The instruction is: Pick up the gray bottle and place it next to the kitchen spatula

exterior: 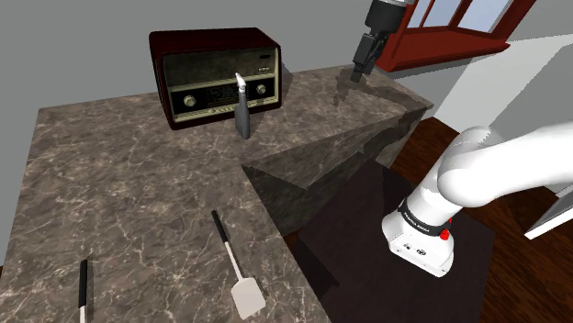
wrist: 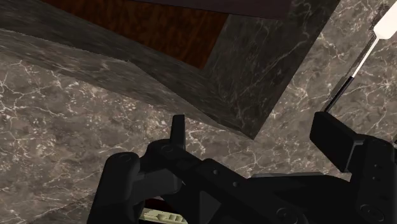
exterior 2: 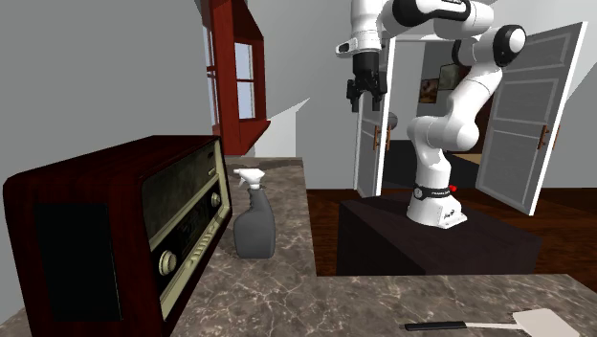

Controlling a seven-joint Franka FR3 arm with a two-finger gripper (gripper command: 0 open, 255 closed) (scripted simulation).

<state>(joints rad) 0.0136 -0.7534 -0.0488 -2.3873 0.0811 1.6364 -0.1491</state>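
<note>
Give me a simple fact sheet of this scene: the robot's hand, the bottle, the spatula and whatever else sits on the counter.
Counter: dark marbled, L-shaped
Radio: dark red-brown case, at the counter's back
Gray spray bottle: upright in front of the radio, not held
Spatula: lying flat near the counter's front edge, black handle, pale blade, far from the bottle
Black utensil: lying flat, at the spatula's left in the shoulder view
Gripper: open, empty, raised high over the counter's edge
Task status: bottle not yet picked up

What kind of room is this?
Probably a kitchen in a house: a marbled counter holds a spatula and a spray bottle beside an old radio, with a red-framed window nearby.
</note>
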